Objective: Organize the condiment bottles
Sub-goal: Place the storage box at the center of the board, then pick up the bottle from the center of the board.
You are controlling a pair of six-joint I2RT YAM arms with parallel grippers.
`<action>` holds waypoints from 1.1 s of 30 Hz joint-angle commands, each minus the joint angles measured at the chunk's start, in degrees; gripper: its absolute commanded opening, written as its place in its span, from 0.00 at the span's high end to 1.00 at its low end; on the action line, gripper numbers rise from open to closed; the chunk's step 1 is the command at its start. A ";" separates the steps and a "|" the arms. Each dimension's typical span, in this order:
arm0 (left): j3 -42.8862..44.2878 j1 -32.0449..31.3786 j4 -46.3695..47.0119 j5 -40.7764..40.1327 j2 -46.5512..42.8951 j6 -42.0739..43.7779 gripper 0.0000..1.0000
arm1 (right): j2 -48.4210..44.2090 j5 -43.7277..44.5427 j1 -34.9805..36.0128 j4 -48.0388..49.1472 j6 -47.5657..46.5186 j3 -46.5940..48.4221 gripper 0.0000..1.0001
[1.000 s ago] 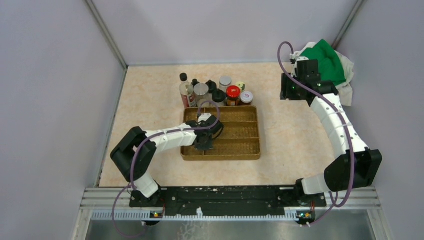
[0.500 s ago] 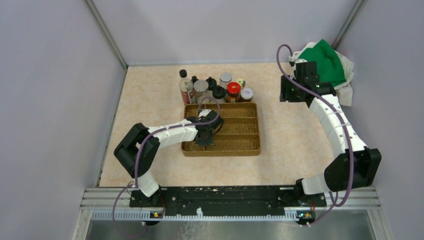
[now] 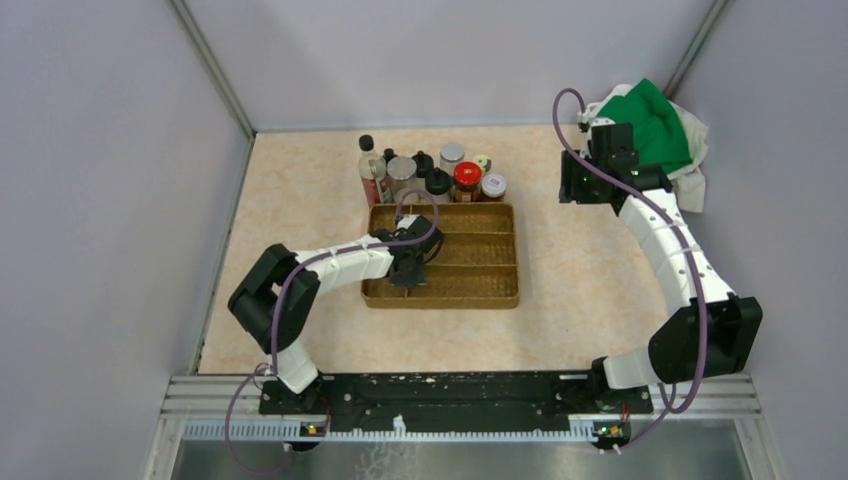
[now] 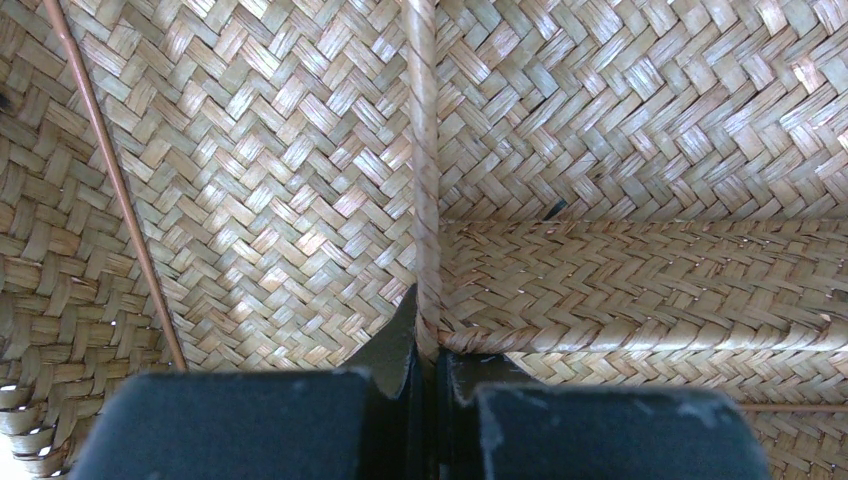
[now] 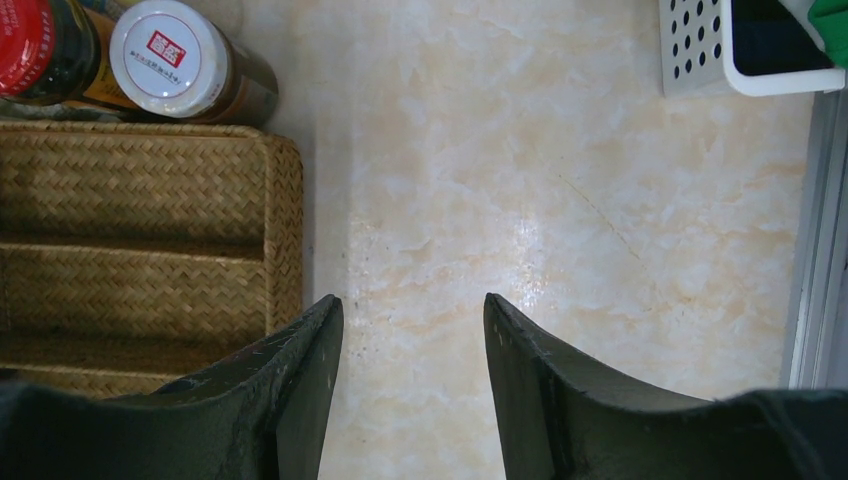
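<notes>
A beige marbled tabletop (image 3: 290, 200) lies between pale grey walls (image 3: 450, 50). The glass condiment bottles (image 3: 430, 178) cluster just behind the brown woven divided tray (image 3: 480, 265), whose divider the left gripper (image 4: 426, 342) pinches. The right gripper (image 5: 412, 330) hangs spread near a green cloth (image 3: 655, 125).

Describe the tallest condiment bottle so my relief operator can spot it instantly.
Start at the woven tray in the middle of the table; the condiment bottles stand clustered just beyond its far edge. At the cluster's left end is the tall bottle, with a black cap and red label, rising clearly above all the others.
</notes>
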 commanded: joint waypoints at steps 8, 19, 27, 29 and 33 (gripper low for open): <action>1.62 1.65 -4.31 -4.38 -1.80 1.63 0.74 | -2.56 0.35 0.70 1.25 0.16 -1.18 0.46; 1.70 0.90 -6.67 -1.88 -7.70 1.78 0.54 | -4.11 -0.63 0.67 0.98 1.23 -2.03 0.43; 9.41 -0.19 -9.06 -4.06 -22.09 10.03 0.01 | -6.26 -1.97 0.67 -2.70 1.54 2.56 0.40; 13.25 0.02 -8.24 -6.07 -26.12 13.06 0.01 | -6.80 -2.86 0.67 -4.07 2.02 5.37 0.39; 23.86 0.87 -11.72 -7.82 -27.58 16.53 0.01 | -7.22 -6.56 0.68 -7.32 3.61 12.70 0.34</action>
